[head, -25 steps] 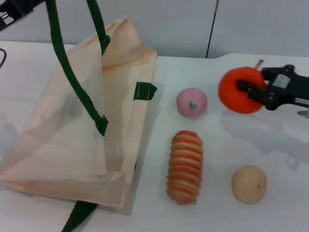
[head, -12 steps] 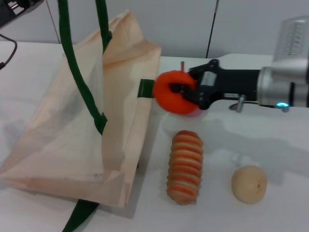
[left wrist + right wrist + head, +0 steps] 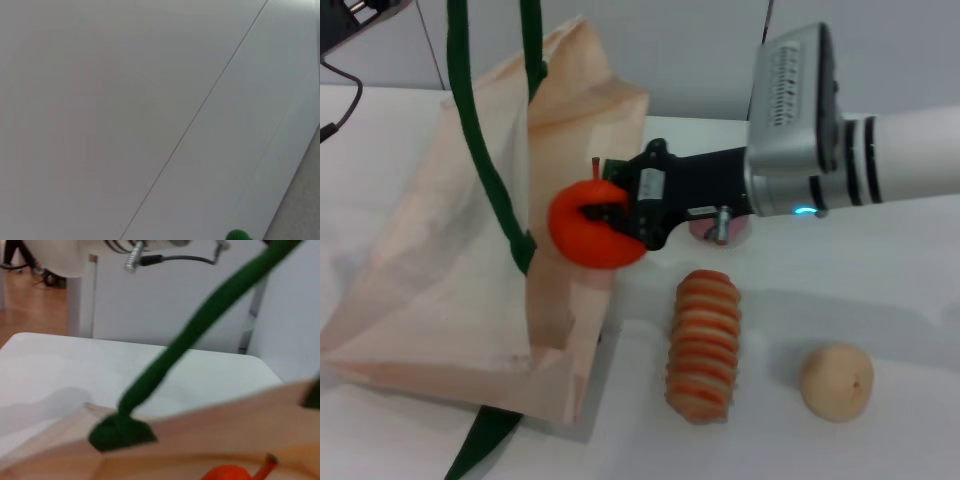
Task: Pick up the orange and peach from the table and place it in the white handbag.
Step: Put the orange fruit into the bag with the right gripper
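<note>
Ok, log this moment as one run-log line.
right pincer: shut on orange, over bag edge | peach: on table, mostly hidden by arm | left pincer: not in view | orange not yet released

**Orange at the bag's mouth, peach on the table**

The orange (image 3: 588, 232), bright orange-red with a thin dark stem pointing up, hangs over the near edge of the white handbag (image 3: 450, 280). The cream cloth bag lies propped open, its dark green straps raised. The pink peach (image 3: 735, 231) is mostly hidden, resting right of the bag.
</note>
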### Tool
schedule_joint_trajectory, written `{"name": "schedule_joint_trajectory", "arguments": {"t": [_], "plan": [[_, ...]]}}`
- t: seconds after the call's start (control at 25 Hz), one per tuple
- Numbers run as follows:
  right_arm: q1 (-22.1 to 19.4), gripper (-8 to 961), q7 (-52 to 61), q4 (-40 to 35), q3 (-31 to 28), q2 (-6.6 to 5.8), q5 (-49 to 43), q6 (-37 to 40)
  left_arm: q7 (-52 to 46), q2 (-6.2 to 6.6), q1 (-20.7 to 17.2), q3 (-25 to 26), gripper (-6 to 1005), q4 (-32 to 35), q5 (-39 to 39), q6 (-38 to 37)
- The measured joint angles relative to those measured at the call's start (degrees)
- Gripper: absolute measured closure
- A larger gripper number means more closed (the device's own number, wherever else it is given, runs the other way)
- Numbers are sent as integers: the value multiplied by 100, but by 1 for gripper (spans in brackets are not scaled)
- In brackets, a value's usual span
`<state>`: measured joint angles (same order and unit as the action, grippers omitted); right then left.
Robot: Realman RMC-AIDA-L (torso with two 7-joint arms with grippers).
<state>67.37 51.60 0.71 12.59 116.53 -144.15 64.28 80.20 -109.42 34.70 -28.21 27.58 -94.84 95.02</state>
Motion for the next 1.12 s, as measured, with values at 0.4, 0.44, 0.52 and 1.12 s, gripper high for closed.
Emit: {"name": "schedule_joint_trajectory", "arguments": {"t": [0.4,0.44,0.52,1.12], "plan": [[244,874,-2,95,0,-1,1,267,-31,30,7,-12,871,-4,49,-59],[260,878,-1,85,-1,2,3,255,-30,29,8,-11,871,-3,45,-59],[318,883,-2,87,7,9,-2,115,-29,15,18,-10,871,0,22,-60],[913,890,-416,697,-14,60,14,-1316,-25,-20,307,-53,871,-32,43,-66]]}}
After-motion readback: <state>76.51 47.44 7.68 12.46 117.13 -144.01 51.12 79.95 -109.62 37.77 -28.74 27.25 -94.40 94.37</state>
